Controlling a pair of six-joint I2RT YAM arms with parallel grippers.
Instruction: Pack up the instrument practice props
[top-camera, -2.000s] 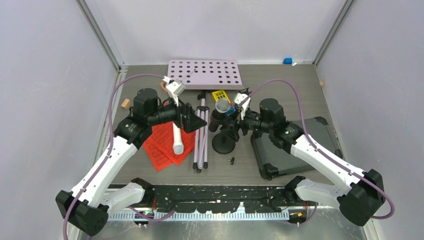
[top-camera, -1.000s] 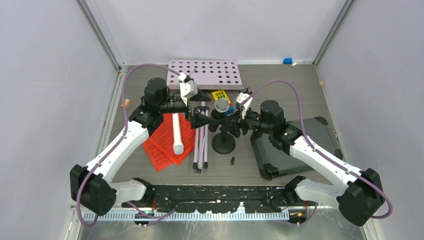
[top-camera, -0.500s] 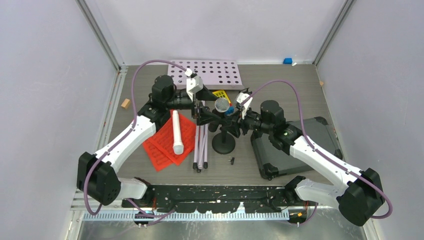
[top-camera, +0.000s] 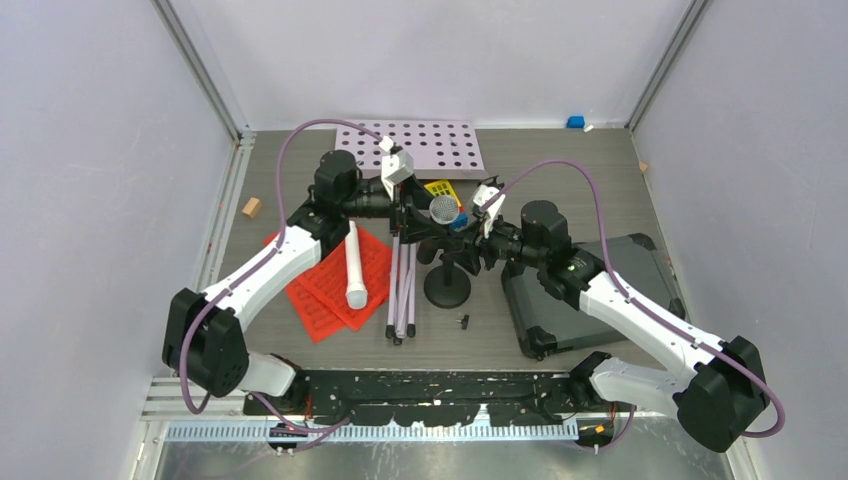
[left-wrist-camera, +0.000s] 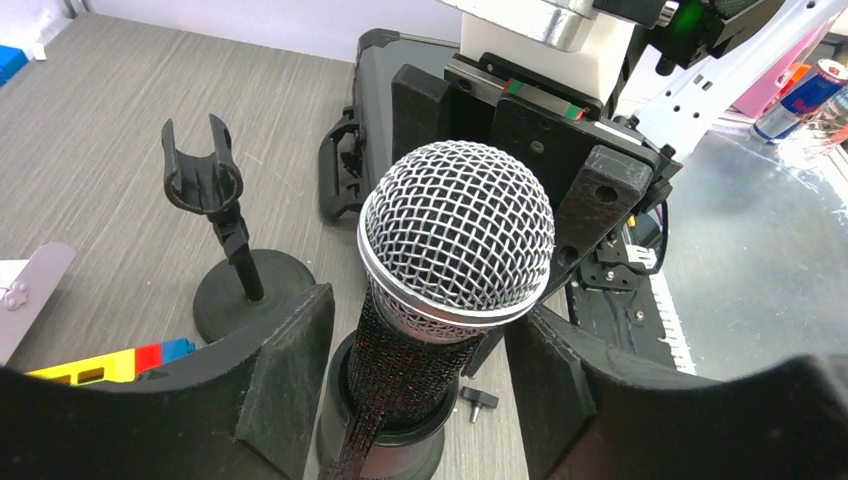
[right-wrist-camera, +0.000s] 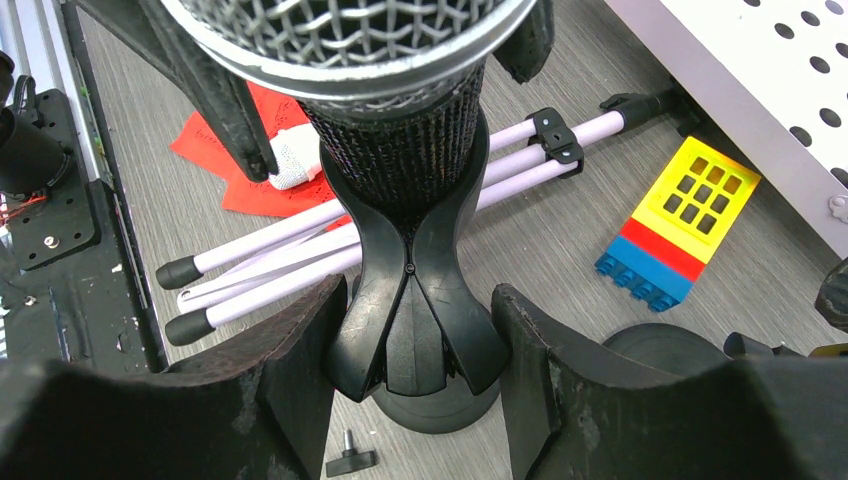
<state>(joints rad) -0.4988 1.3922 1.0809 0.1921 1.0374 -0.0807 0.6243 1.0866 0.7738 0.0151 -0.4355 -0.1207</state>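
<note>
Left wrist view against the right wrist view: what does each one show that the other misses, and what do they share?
Only the left wrist view shows the dark hard case behind the stand. Only the right wrist view shows the lilac tripod legs and the red sheet-music pages. Both show the grey-headed microphone clipped in its mic holder, the coloured toy block, and a small black screw on the table.

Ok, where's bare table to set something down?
Bare table far right, between the pale lilac perforated music desk and the dark rectangular hard case; also near front, bar one black screw, between lilac tripod legs and case. Crowded centre: black grey-headed microphone in its round-based holder.
</note>
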